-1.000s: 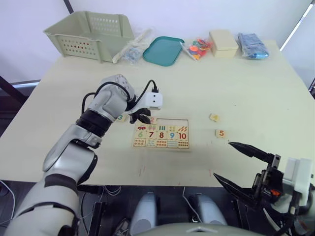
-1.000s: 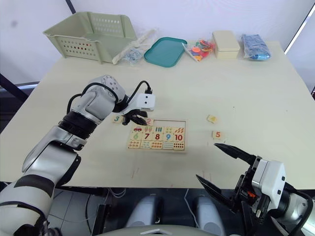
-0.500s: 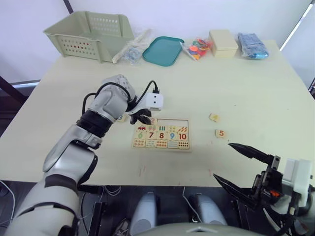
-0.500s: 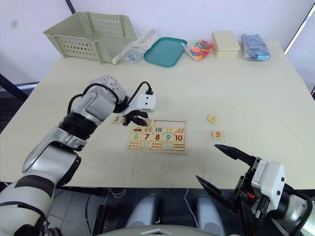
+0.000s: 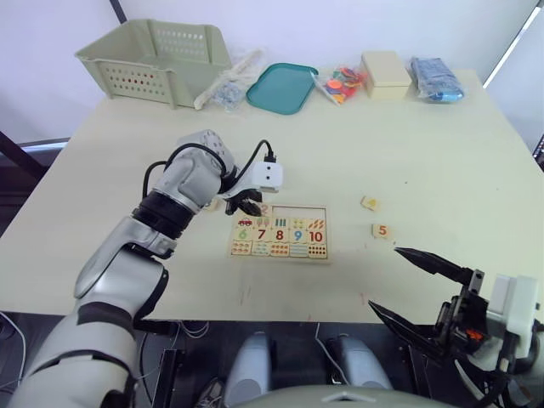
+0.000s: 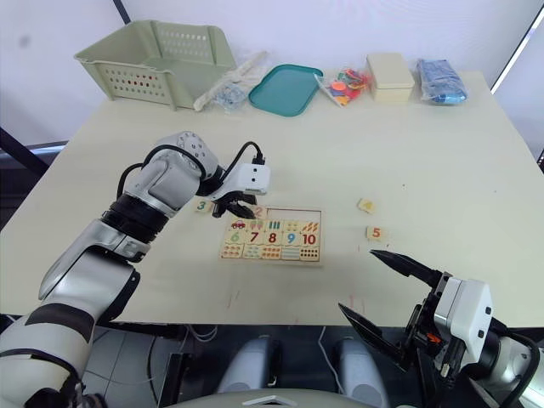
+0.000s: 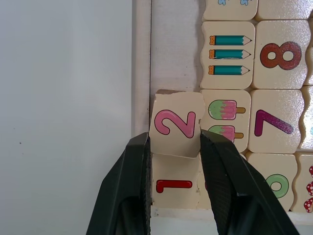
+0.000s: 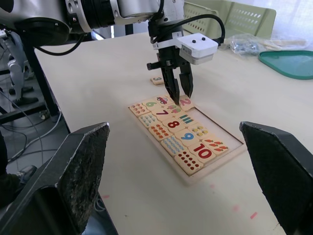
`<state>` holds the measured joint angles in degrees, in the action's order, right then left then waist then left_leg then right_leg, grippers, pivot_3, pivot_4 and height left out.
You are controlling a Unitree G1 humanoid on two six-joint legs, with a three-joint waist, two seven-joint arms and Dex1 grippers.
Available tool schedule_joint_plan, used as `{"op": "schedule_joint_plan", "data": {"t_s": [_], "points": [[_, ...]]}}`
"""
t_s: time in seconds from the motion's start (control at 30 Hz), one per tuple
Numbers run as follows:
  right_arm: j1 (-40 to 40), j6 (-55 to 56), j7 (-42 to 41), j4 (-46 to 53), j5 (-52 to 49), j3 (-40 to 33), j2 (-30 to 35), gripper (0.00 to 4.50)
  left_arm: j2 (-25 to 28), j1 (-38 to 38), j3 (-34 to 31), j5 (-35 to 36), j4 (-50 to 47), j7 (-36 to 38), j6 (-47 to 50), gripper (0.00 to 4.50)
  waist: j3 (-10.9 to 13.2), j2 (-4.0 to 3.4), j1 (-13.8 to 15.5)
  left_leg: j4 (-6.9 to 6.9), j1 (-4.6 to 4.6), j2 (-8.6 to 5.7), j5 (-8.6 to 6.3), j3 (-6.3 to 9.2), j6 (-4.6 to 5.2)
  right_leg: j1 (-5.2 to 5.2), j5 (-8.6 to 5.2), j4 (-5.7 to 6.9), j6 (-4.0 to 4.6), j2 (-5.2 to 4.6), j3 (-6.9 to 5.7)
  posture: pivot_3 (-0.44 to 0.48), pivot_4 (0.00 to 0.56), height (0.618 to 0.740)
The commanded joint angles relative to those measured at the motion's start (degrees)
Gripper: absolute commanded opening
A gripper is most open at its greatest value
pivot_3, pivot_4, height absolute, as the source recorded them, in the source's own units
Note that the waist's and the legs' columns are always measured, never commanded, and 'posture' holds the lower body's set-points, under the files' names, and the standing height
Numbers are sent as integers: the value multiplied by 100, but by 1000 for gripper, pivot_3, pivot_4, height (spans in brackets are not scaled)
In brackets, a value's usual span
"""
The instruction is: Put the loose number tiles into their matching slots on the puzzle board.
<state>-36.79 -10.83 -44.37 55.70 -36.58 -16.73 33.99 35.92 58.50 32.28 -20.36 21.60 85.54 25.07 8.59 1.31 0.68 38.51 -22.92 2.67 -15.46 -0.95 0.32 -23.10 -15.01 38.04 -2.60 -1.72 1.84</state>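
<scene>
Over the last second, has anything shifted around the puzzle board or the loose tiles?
Nothing has visibly changed. The left end effector is still at the puzzle board's top row with the 2 tile between its fingers, tilted, beside the seated 1 tile. The 5 tile and the open right end effector haven't moved.

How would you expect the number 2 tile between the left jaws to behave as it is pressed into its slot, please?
The number 2 tile looks like stiff wood, so it should not bend. It sits tilted, overlapping the 1 tile, so it may catch on an edge rather than drop flat. Small and thin, it is probably light and could shift when the left gripper lets go.
</scene>
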Motion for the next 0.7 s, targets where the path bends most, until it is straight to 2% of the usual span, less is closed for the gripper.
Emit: {"op": "schedule_joint_plan", "data": {"t_s": [0.03, 0.2, 0.4, 0.53, 0.6, 0.7], "points": [[-22, 130, 11, 210, -46, -42, -2, 4500, 111, 117, -148, 152, -241, 244, 196, 2343, 0, 0, -1, 0, 0, 0, 0, 0, 0, 0, 0, 0, 0, 0, 0, 0, 150, 740], [34, 130, -11, 163, -52, -45, 15, 4500, 334, 330, -251, 373, -253, 593, 293, 2343, 0, 0, -3, 0, 1, 0, 0, 1, 0, 0, 0, 1, 0, 1, 0, 0, 150, 740], [117, 125, -49, 101, -63, -61, 35, 4500, 614, 723, -371, 1348, 241, 696, -15, 2343, 0, 0, 0, 1, 0, 0, 0, 1, 0, 0, 0, 0, 0, 0, -1, 0, 150, 740], [182, 119, -71, 52, -81, -65, 53, 4500, 370, 567, -886, 1784, 655, 546, -693, 2343, 0, 0, 2, 1, 1, 0, 0, 0, 0, 0, 0, 1, 0, -1, -1, 0, 150, 740], [218, 111, -80, 35, -94, -67, 67, 4500, 283, 440, -1001, 1871, 916, 474, -1152, 2343, 0, 0, 1, 3, 1, 0, 0, 0, 0, 0, 0, 2, 0, -1, -1, 0, 150, 740], [251, 100, -90, 16, -129, -92, 90, 4500, 84, 473, -1053, 1862, 1333, 392, -1268, 2343, 0, 1, 1, 3, 0, 0, 0, 0, 0, 0, 0, 2, 0, 0, -1, 0, 150, 740]]}}
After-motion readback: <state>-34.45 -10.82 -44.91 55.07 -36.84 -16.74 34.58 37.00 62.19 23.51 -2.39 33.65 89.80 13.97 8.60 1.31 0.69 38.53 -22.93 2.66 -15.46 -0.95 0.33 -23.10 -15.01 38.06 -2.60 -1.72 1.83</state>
